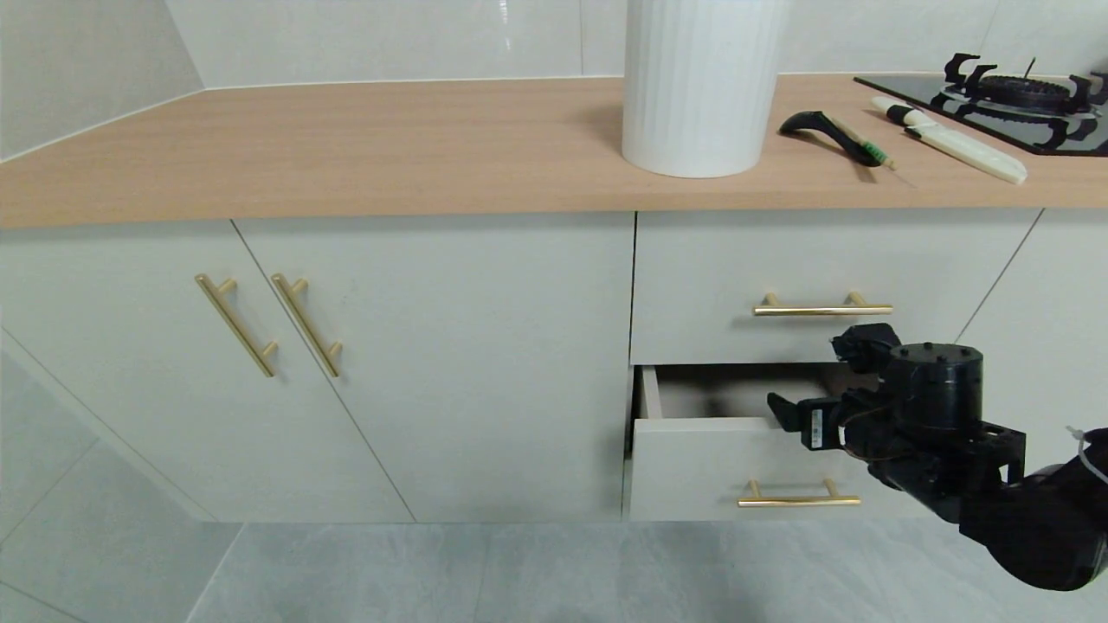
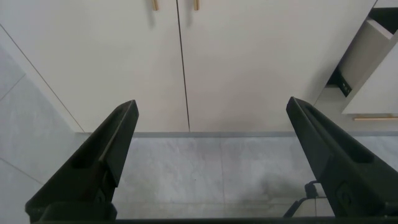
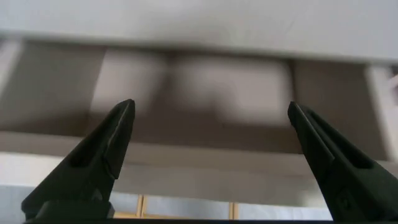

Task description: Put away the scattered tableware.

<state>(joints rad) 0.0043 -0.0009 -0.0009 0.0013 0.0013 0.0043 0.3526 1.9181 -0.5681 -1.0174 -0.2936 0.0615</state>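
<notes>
On the wooden countertop (image 1: 346, 147) at the right lie a black-handled utensil with a green tip (image 1: 833, 131) and a white knife (image 1: 956, 143). Below them the lower drawer (image 1: 692, 463) is pulled partly out. My right gripper (image 1: 816, 378) is open, with its fingers over the drawer's top front edge and nothing between them. In the right wrist view that gripper (image 3: 209, 107) faces into the drawer's bare inside (image 3: 199, 87). My left gripper (image 2: 211, 107) is open and holds nothing, low before the cabinet doors (image 2: 249, 62) and above the floor.
A tall white ribbed container (image 1: 697, 82) stands on the counter left of the utensils. A gas hob (image 1: 1013, 99) sits at the far right. The shut upper drawer (image 1: 822, 308) is right above the open one. Two cabinet doors with gold handles (image 1: 268, 324) are to the left.
</notes>
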